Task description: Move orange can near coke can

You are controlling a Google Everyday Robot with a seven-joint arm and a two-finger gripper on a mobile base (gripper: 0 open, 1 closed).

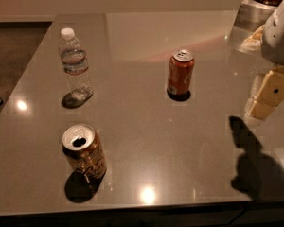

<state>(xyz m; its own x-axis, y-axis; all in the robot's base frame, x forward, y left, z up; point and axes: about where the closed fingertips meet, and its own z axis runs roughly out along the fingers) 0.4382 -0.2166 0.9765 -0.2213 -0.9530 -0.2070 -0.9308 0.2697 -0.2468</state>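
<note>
- The orange can (84,152) stands upright on the grey table (156,141), near the front edge on the left side; its long axis runs vertical and its opened silver top points up, toward the camera
- The coke can (180,74) also stands upright with its silver top up, farther back and to the right, well apart from the orange can
- A clear water bottle (75,65) with a white cap stands upright behind the orange can, left of the coke can
- The gripper (267,98) hangs at the right edge of the view, above the table, right of the coke can and touching neither can; it is spread open
- Its dark shadow (251,160) falls on the table in front of it, at the right
</note>
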